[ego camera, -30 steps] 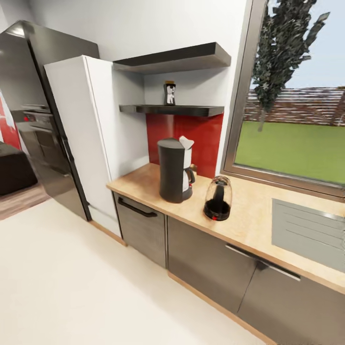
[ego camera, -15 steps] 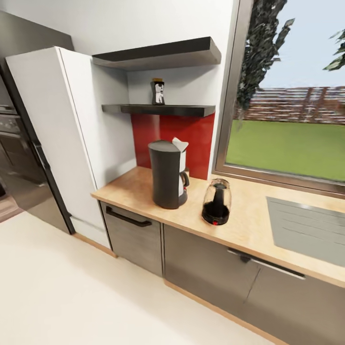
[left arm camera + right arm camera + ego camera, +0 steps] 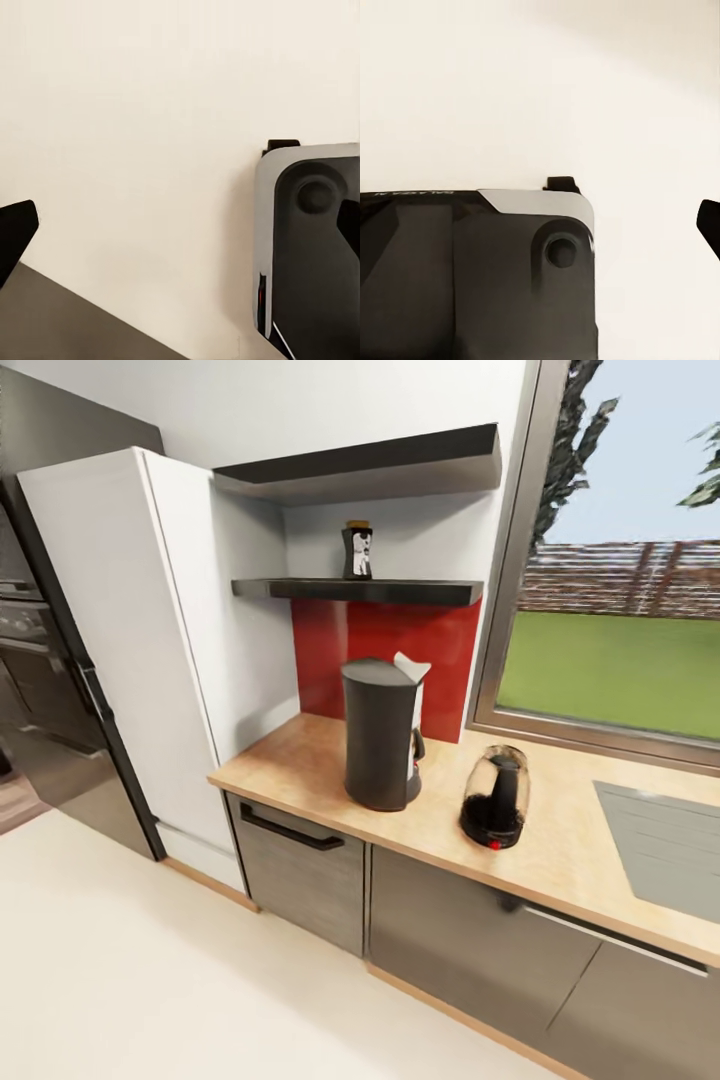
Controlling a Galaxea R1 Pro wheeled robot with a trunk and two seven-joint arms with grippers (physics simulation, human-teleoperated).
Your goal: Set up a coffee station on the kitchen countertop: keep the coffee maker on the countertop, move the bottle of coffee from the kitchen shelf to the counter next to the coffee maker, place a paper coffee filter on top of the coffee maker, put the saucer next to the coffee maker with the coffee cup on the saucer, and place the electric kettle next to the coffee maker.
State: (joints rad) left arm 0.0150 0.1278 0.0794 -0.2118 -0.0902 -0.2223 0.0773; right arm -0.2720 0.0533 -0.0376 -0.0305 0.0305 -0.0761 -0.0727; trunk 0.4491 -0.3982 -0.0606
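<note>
Both wrist cameras look down at pale floor (image 3: 135, 150) over the robot's dark base (image 3: 472, 277); left gripper (image 3: 180, 225) spread wide, empty; right gripper's state I cannot tell. On the worktop (image 3: 300, 765), electric kettle (image 3: 495, 798) near the front edge, coffee maker (image 3: 381, 733) just beside it, paper filter (image 3: 411, 665) on top. Beyond, coffee bottle (image 3: 357, 551) on the shelf (image 3: 420, 592).

sink (image 3: 660, 850) cut off, bottle of coffee (image 3: 358, 551) label unreadable

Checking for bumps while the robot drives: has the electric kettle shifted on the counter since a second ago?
No. The electric kettle stands just right of the coffee maker as before; only the camera moved.
</note>
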